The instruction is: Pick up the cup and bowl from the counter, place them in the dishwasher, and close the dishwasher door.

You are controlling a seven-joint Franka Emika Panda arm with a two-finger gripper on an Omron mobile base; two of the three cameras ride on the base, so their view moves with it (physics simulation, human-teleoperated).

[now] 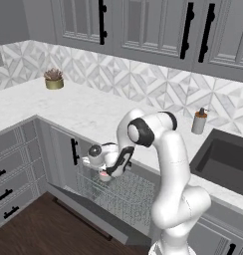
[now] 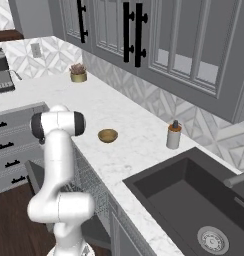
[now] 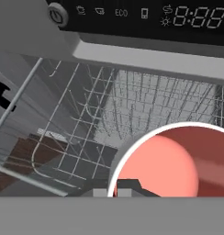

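Over the open dishwasher rack the arm bends down and left, its pincer clamped on the cup, pink inside showing. Farther back, the bowl sits on the countertop.

Behind my workspace runs a backsplash of grey-white geometric tiles, with grey panelled wall cabinets carrying vertical black bar handles above it. To my left stands a bank of grey drawers. Dark brown wood plank flooring lies below.
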